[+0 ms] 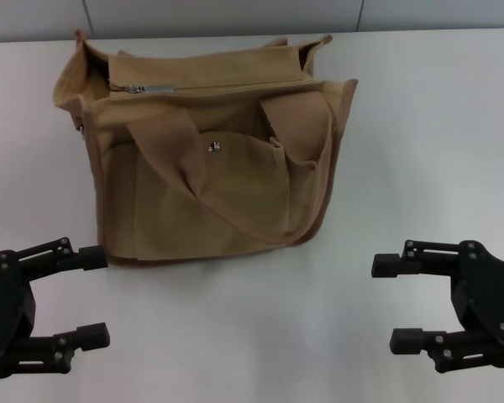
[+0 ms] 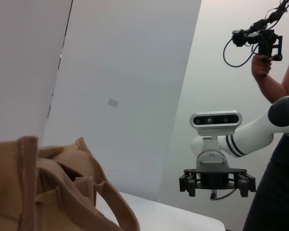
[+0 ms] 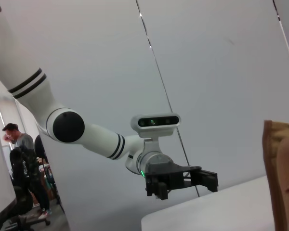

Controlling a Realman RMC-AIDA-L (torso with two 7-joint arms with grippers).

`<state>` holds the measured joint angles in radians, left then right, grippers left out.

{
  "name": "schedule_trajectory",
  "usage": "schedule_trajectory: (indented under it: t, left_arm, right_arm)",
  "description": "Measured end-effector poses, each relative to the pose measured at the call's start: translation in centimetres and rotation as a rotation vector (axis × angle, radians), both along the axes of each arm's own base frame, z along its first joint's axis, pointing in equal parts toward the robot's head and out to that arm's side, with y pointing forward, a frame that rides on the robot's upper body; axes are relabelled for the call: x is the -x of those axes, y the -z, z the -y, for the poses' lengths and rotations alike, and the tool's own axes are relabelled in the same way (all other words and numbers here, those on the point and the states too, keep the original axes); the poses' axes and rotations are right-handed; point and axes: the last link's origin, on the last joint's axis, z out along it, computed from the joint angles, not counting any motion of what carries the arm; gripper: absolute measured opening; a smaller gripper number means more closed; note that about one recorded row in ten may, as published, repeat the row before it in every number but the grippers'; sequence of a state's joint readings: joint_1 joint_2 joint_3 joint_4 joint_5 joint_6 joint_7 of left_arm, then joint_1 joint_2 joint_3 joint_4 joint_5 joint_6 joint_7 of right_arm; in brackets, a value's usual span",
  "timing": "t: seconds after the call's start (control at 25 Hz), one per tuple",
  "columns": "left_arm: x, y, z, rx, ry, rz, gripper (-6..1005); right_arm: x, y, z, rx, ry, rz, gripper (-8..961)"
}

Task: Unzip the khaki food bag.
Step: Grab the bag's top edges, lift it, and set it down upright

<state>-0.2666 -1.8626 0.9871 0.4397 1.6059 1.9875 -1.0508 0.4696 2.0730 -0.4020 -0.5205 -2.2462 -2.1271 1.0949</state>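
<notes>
Left pincer (image 1: 91,295) and right pincer (image 1: 396,302) hover spread wide, holding nothing. The boxy tan canvas food bag (image 1: 206,151) sits between them, farther back on the white bench (image 1: 420,143). Its soft cloth will likely sag; pinch the silver zipper pull (image 1: 151,87), bracing the bag's far end.

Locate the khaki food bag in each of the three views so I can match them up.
Head view: the khaki food bag sits upper centre-left on the white table, zipper closed.
Left wrist view: only its handles and top edge show, lower left corner.
Right wrist view: a tan sliver at the right edge.
Shared landmark: the white table, seen under the bag in all three views.
</notes>
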Motion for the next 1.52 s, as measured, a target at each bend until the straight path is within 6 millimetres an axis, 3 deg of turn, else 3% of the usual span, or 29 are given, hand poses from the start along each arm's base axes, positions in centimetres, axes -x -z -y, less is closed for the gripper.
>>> schedule_trajectory:
  t: [0.64, 1.2, 1.52]
  left_arm:
    - [0.1, -0.1, -0.4, -0.019, -0.027, 0.005, 856]
    - [-0.8, 0.0, -4.4, -0.304, -0.301, 0.156, 853]
    - [-2.3, 1.6, -6.0, -0.305, -0.301, 0.214, 851]
  right_arm:
    - [0.1, 0.1, -0.2, -0.011, 0.006, -0.006, 775]
    - [-0.2, 0.1, -0.1, -0.026, 0.016, -0.004, 776]
    - [-0.3, 0.2, 0.0, -0.030, 0.025, -0.005, 775]
